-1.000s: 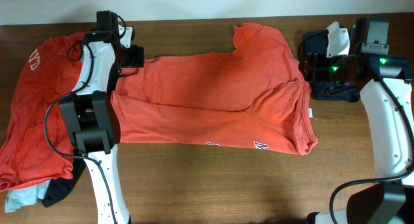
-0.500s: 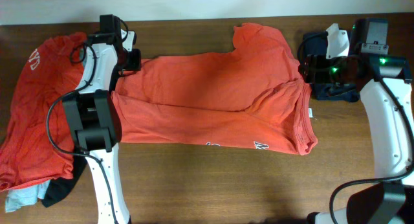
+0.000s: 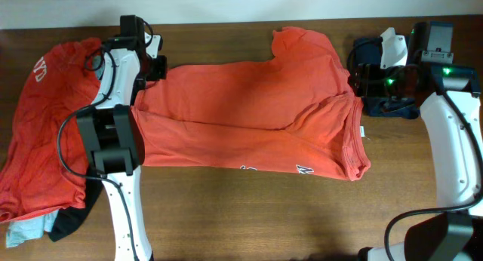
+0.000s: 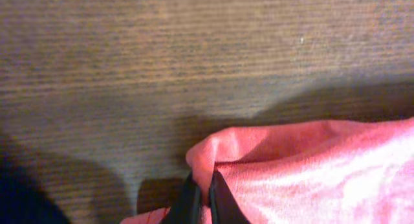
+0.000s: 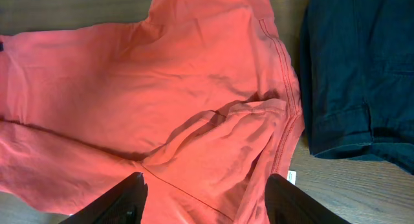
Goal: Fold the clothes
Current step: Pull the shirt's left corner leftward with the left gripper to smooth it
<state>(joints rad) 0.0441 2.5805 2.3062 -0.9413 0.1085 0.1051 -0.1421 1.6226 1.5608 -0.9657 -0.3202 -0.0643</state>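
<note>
Orange-red T-shirt (image 3: 249, 118) lies spread across mid-counter, partly doubled over, white lettering showing at its near edge. Left fingers (image 4: 189, 201) are pressed together, pinching a fold at the shirt's far-left corner. Right fingers (image 5: 116, 201) are spread above the shirt's right end, holding nothing. A second orange-red shirt (image 3: 45, 133) is heaped at left, with a black piece (image 3: 72, 216) and a pale grey-blue piece (image 3: 23, 232) at its near edge. Navy piece (image 3: 392, 109) sits far right, just beside the spread shirt. Counter (image 3: 264, 216) is dark wood.
</note>
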